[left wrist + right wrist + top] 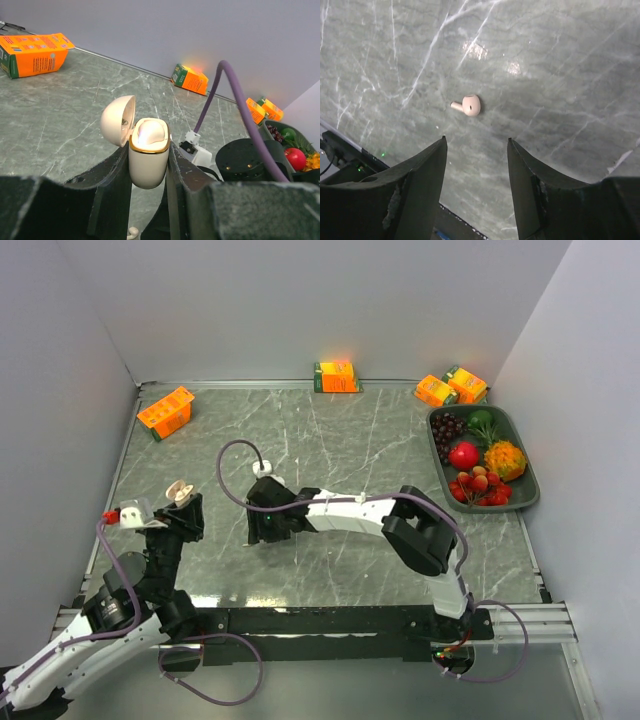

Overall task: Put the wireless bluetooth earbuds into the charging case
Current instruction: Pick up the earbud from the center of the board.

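My left hand [148, 159] is pinching the charging case [148, 170] by its two sides. The fingers [107, 190] are pressing on it from left and right, and the case is standing upright between them. Its lid [117, 120] is hanging open, tilted back to one side. One pale earbud [150, 132] is sitting in the top of the case, its rounded head showing above the golden rim. My right hand [476, 145] is standing spread and is gripping nothing; it is pointing down at the green marbled desk [560, 75], near the middle. A second earbud [469, 105] is lying there on its side — just beyond the fingertips and in line with the gap between them, not touching either one. Its short stem is pointing to the left in the right wrist view. Along the far edge of the desk some orange boxes [337, 376] are lying, and a dark tray [520, 505] of fruit [463, 454] is sitting at the far right — well apart from both hands.
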Robot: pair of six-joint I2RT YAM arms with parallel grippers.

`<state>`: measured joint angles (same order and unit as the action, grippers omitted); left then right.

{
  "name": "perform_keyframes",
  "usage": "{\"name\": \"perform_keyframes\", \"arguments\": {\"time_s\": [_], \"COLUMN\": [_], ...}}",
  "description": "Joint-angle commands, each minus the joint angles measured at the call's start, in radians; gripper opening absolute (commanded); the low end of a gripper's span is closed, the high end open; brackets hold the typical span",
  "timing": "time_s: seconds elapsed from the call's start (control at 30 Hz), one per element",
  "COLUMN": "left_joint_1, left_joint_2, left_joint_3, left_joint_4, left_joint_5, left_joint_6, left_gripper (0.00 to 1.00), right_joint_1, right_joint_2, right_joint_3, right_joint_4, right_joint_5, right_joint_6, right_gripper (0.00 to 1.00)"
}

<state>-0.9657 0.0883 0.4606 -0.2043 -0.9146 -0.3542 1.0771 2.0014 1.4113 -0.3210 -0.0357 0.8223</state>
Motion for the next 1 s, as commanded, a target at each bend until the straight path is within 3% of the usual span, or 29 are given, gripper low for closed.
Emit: {"name": "perform_keyframes", "arguments": {"time_s": [0.0,0.63,0.97], "left_joint_1": [0.001,0.001,0.001], "left_joint_2": [-0.016,-0.030,-0.041], "left_joint_3": [0.041,0.030,0.029], "left_joint_4": [-0.001,0.008,0.002], "left_joint_5": [-0.003,-0.001,-0.001], "left_joint_6": [-0.008,0.006,0.001], "left_gripper": [0.01,0.01,0.01], "right_joint_1": [-0.003,-0.005,0.014], "right_joint_2": [0.042,0.160,0.181], "right_joint_3": [0.090,0.186,0.222], "right_joint_4": [-0.001,-0.069,-0.110], "right_joint_5": [0.034,0.034,0.065], "right_joint_6": [0.026,0.017,0.006], "right_gripper": [0.57,0.53,0.46]}}
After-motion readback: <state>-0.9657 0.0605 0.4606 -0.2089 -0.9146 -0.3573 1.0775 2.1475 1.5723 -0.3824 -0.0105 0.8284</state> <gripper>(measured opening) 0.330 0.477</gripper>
